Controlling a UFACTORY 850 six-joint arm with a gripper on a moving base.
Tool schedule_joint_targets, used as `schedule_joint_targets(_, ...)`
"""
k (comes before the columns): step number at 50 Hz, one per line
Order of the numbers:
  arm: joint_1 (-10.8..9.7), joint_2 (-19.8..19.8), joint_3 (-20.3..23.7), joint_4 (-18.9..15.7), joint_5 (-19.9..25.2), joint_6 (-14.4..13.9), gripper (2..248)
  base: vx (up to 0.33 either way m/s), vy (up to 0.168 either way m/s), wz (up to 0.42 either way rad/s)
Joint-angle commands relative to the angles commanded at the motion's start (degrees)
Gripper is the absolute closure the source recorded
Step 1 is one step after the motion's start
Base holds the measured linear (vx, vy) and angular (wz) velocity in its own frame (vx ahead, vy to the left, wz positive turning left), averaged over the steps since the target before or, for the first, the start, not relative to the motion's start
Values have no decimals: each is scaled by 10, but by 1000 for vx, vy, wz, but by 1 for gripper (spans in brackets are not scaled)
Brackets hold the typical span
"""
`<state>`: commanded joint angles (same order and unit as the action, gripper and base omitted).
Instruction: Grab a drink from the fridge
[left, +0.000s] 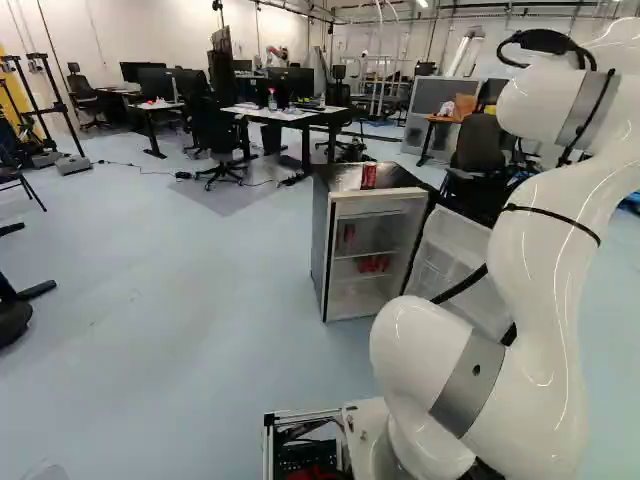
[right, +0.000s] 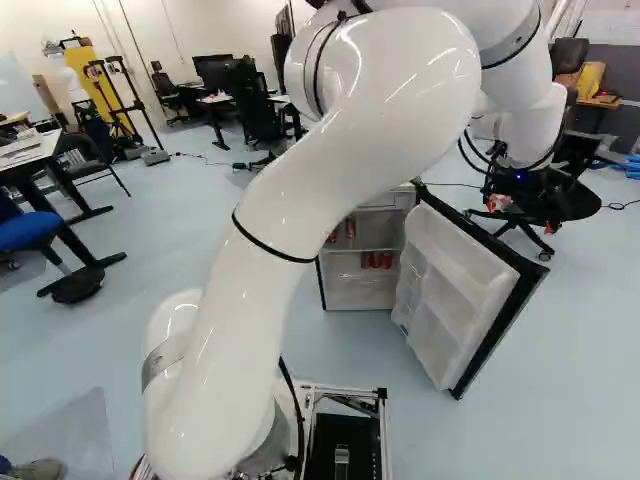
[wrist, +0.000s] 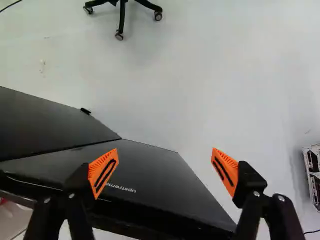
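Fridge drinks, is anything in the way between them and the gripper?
Yes, the open fridge door. The gripper is by its dark outer face, while the red cans are inside the fridge, beyond the door. It would probably need to go around.

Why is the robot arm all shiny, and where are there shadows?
Left base view: light from the room probably makes the bright streaks on the smooth white arm, and the dark fridge top shines too; right base view: more bright streaks on the arm; wrist view: a faint shadow on the floor near the chair's wheeled base.
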<state>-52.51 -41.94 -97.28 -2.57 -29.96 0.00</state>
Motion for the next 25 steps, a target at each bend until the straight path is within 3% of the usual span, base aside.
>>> schedule_joint_targets(25,0,-34,-11,0,0,0,3,0,0,0)
